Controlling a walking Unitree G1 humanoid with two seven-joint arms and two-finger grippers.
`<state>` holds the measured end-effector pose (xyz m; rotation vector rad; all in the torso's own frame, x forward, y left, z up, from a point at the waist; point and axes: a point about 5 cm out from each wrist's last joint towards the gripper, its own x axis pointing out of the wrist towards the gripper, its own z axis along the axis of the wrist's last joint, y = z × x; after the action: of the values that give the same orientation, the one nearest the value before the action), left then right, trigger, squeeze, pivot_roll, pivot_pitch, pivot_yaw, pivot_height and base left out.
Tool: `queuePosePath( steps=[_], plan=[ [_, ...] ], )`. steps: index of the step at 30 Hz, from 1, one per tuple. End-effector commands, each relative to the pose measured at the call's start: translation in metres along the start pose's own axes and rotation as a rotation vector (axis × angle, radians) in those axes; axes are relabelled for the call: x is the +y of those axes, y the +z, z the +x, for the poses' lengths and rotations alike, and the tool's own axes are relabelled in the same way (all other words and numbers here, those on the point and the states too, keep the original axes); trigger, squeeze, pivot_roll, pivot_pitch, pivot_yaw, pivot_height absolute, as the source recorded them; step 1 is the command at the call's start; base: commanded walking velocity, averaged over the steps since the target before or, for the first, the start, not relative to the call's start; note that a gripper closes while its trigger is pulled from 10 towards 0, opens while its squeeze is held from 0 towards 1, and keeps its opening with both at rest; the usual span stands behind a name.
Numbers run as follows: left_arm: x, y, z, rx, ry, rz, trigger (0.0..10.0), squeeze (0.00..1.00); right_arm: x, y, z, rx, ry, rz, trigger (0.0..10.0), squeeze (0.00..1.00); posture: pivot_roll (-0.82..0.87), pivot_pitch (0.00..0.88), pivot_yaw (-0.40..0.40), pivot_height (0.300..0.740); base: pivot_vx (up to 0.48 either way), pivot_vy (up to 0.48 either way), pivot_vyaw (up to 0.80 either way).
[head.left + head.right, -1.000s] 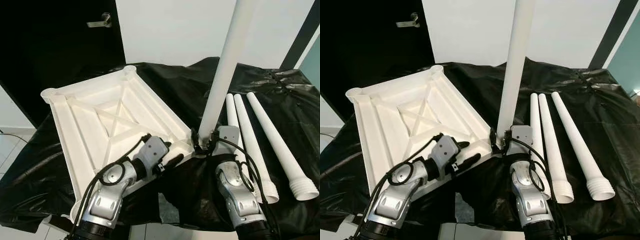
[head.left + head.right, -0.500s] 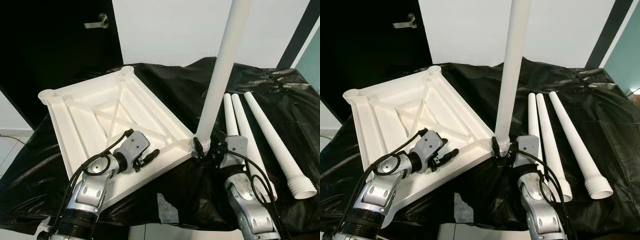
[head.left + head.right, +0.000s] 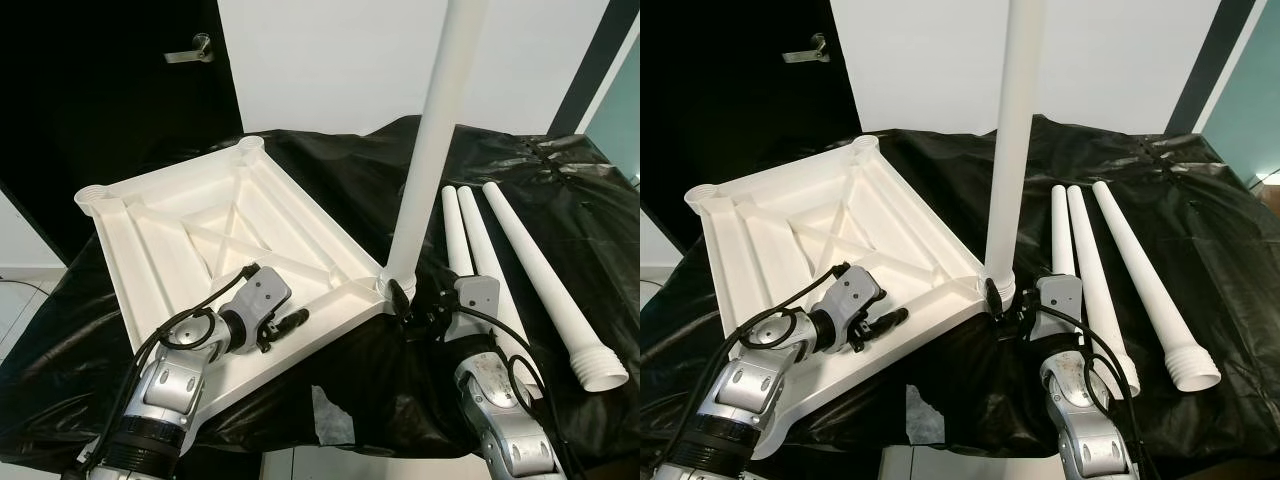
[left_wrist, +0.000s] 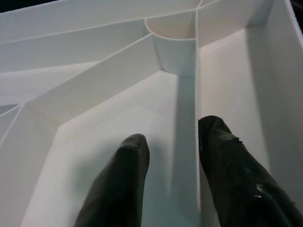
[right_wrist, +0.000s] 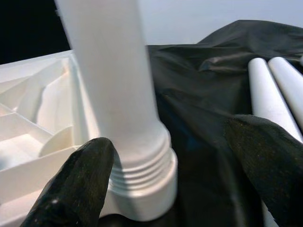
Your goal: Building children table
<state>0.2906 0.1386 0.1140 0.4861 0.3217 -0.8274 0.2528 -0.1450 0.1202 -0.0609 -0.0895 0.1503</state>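
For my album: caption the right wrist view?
Open right gripper around upright leg in tabletop corner socket.

Tabletop (image 3: 190, 240): white moulded plastic, smooth, ribbed underside, slight sheen. Legs: upright one (image 3: 430, 150) and three loose ones (image 3: 530, 270) same matt-white plastic, threaded ends. Cover sheet (image 3: 340, 180): thin black plastic film, glossy, creased. Arms silver metal; left gripper's fingers (image 4: 118, 189) black, dull, faintly textured.
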Motion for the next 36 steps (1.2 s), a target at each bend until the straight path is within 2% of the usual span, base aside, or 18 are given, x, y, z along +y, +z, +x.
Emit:
queuePosePath(
  steps=[1, 10, 20, 21, 22, 23, 26, 27, 29, 30, 33, 34, 36],
  plan=[
    [0.008, -0.024, -0.006, 0.156, 0.062, -0.006, 0.0, 0.00, -0.004, -0.002, -0.002, 0.019, -0.021, 0.000, 10.0, 0.00, -0.04, 0.000, 0.022, 0.740, 0.000, 0.000, 0.00],
    [0.009, -0.018, 0.000, 0.181, 0.135, -0.029, 0.0, 0.00, -0.004, -0.003, -0.001, 0.022, -0.033, 0.001, 10.0, 0.00, -0.04, 0.000, 0.026, 0.740, 0.000, 0.000, 0.00],
    [0.009, -0.001, 0.018, 0.141, 0.247, -0.065, 0.0, 0.00, -0.005, -0.003, 0.004, 0.022, -0.050, 0.003, 10.0, 0.00, -0.04, 0.000, 0.029, 0.740, 0.000, 0.000, 0.00],
    [0.007, 0.003, 0.022, 0.138, 0.262, -0.069, 3.8, 0.00, -0.005, -0.003, 0.006, 0.022, -0.050, 0.003, 10.0, 0.00, -0.04, 0.000, 0.031, 0.740, 0.000, 0.000, 0.00],
    [0.006, 0.006, 0.025, 0.136, 0.270, -0.071, 3.8, 0.00, -0.004, -0.002, 0.007, 0.022, -0.050, 0.002, 10.0, 0.00, -0.04, 0.000, 0.031, 0.740, 0.000, 0.000, 0.00],
    [0.004, 0.007, 0.028, 0.142, 0.268, -0.089, 10.0, 0.00, -0.004, -0.002, 0.008, 0.025, -0.049, 0.001, 10.0, 0.00, -0.04, 0.000, 0.032, 0.740, 0.000, 0.000, 0.00],
    [0.003, 0.007, 0.029, 0.145, 0.264, -0.094, 10.0, 0.00, -0.004, -0.003, 0.009, 0.025, -0.049, 0.001, 10.0, 0.00, -0.04, 0.000, 0.032, 0.740, 0.000, 0.000, 0.00],
    [0.003, 0.009, 0.029, 0.138, 0.265, -0.108, 10.0, 1.00, -0.005, -0.003, 0.010, 0.030, -0.046, 0.001, 10.0, 0.00, -0.04, 0.000, 0.033, 0.740, 0.000, 0.000, 0.00],
    [0.004, 0.011, 0.029, 0.130, 0.269, -0.114, 10.0, 1.00, -0.004, -0.004, 0.011, 0.042, -0.035, 0.001, 10.0, 0.00, -0.04, 0.000, 0.033, 0.740, 0.000, 0.000, 0.00],
    [0.005, 0.014, 0.027, 0.112, 0.258, -0.118, 10.0, 0.47, -0.004, -0.005, 0.012, 0.051, -0.031, 0.004, 10.0, 0.00, -0.04, 0.000, 0.033, 0.740, 0.000, 0.000, 0.00],
    [0.005, 0.016, 0.026, 0.100, 0.250, -0.119, 10.0, 0.47, -0.004, -0.006, 0.012, 0.056, -0.029, 0.006, 10.0, 0.00, -0.03, 0.000, 0.033, 0.740, 0.000, 0.000, 0.00],
    [0.007, 0.022, 0.022, 0.051, 0.204, -0.161, 10.0, 0.00, -0.004, -0.007, 0.013, 0.073, -0.025, 0.009, 10.0, 0.00, -0.03, 0.000, 0.032, 0.740, 0.000, 0.000, 0.00],
    [0.007, 0.024, 0.020, 0.035, 0.191, -0.171, 10.0, 0.00, -0.004, -0.008, 0.013, 0.077, -0.023, 0.010, 10.0, 0.00, -0.03, 0.000, 0.032, 0.740, 0.000, 0.000, 0.00]
  ],
)
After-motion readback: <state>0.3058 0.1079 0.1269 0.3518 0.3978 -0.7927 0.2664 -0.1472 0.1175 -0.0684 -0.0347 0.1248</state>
